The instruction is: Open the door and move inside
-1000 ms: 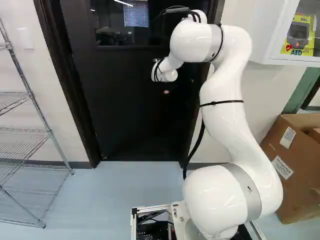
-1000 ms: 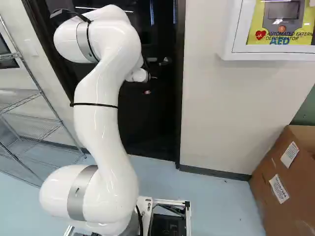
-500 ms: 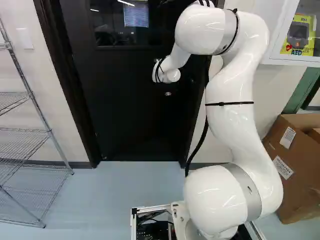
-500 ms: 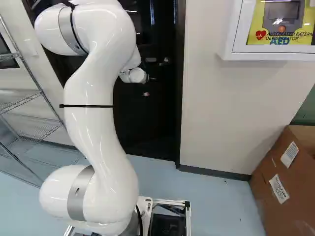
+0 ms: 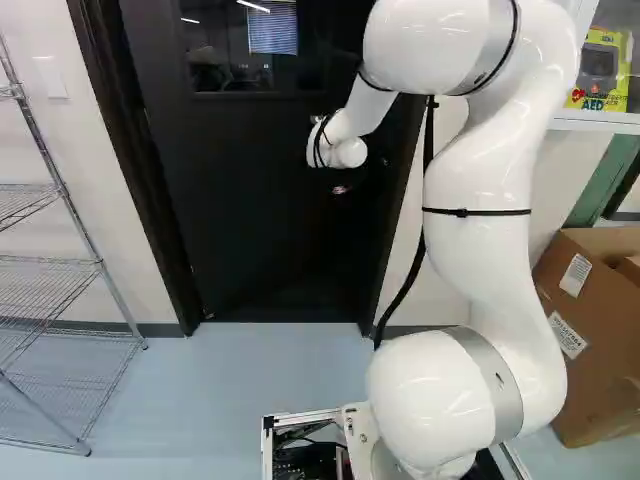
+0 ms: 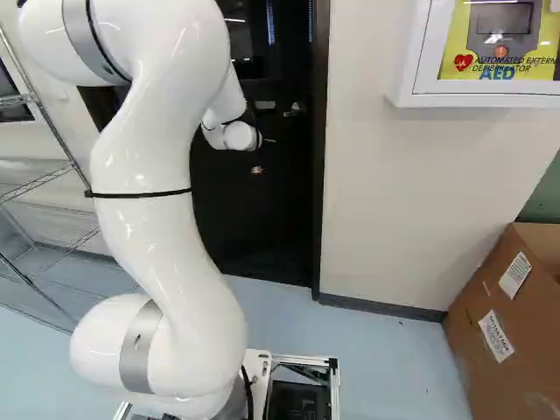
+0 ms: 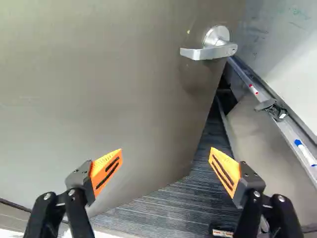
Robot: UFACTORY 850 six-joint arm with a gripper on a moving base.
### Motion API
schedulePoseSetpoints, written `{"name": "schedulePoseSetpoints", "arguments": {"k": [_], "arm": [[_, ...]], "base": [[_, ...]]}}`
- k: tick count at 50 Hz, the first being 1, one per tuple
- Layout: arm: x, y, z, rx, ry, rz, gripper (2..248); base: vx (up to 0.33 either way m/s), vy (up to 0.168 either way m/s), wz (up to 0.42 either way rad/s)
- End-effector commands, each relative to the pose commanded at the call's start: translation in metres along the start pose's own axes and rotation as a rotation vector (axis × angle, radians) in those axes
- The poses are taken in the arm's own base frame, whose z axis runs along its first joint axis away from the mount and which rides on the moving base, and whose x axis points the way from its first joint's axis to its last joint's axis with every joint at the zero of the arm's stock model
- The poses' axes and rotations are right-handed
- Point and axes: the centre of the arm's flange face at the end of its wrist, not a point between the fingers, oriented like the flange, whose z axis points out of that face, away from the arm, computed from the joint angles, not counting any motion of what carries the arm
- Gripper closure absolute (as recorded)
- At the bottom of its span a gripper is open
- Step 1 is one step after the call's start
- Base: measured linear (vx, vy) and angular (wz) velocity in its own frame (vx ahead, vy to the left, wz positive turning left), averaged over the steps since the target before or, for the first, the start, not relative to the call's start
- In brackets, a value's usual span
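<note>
Low on the wrist, the gripper (image 5: 341, 189) is mostly lost against the dark door (image 5: 270, 230) in the left base view; only a small glint of it shows. In the wrist view the gripper (image 7: 166, 153) stands open, its orange-padded fingers wide apart with nothing between them. Ahead of the fingers is the door's broad face (image 7: 99, 89). Its silver lever handle (image 7: 210, 51) lies farther off, beyond the fingers and near the door's edge, untouched. Past that edge a gap shows striped carpet (image 7: 188, 208). The right base view shows the handle (image 6: 295, 109) just beside the wrist.
A wire shelf (image 5: 50, 260) stands left of the door. On the right are a white wall cabinet (image 6: 499, 101) and a cardboard box (image 6: 503, 324). Past the door's edge, the wrist view shows a ledge (image 7: 292, 134) with markers under a white board.
The arm's upper bend has drawn back toward the base cameras, rightward in the left base view and leftward in the right one. The wrist has shifted slightly. The base and door look unmoved.
</note>
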Motion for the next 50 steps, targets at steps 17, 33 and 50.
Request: {"name": "schedulePoseSetpoints", "arguments": {"k": [17,33,50], "arm": [[-0.005,0.0,-0.033,0.001,0.031,-0.001,3],[-0.014,0.004,-0.065,-0.005,0.021,0.001,3],[-0.025,0.011,-0.098,-0.018,0.011,0.006,3]], "base": [[0.0,0.0,0.0],[0.0,0.0,0.0],[0.0,0.0,0.0]]}}
